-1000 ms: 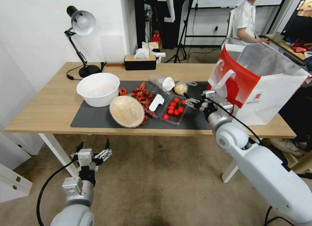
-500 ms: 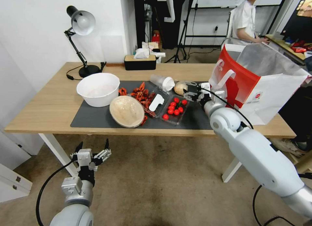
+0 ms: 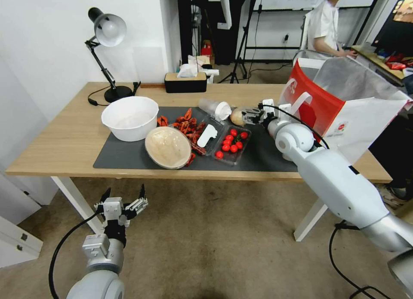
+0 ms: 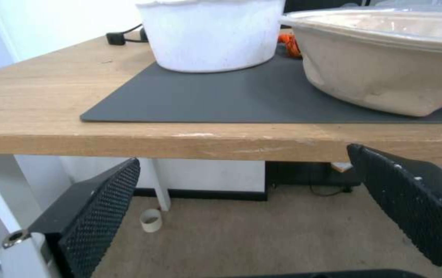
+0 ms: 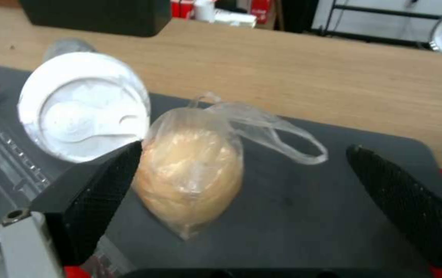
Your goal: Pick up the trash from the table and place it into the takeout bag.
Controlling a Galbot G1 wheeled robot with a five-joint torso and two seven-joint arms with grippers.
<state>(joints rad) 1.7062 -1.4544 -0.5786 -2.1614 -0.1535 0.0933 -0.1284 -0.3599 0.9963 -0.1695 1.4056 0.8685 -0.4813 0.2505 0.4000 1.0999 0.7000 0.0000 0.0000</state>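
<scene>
Over the past second the right gripper (image 3: pixel 251 116) has been carried far-left from the takeout bag (image 3: pixel 344 114); its spread jaws now flank the wrapped beige ball (image 5: pixel 190 181), so a grasp seems imminent. The left gripper (image 3: pixel 121 203) is parked spread below the table (image 3: pixel 64 140).

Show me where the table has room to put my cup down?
Bare wood lies on the table left of the big white bowl, and between the tissue box and the takeout bag. The dark mat is crowded.
</scene>
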